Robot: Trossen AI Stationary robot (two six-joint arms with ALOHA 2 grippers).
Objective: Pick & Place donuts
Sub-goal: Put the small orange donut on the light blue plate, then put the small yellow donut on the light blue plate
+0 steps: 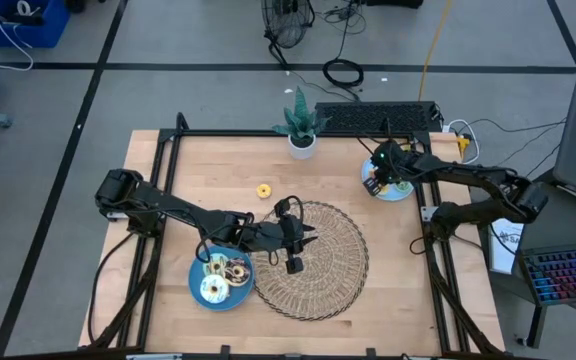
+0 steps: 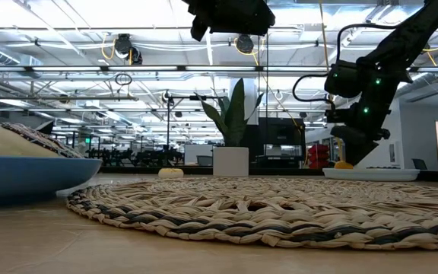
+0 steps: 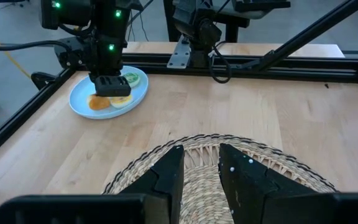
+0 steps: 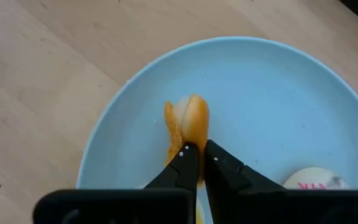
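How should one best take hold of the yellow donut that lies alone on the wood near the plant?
Probably from straight above: the yellow donut lies flat and alone on the table, so clamp one side of the ring, with one tip in its hole.

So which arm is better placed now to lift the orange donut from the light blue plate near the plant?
The right. Its gripper is already down on the light blue round plate, fingers pinching the small orange donut. The left gripper hangs over the round woven wicker mat, far from that plate.
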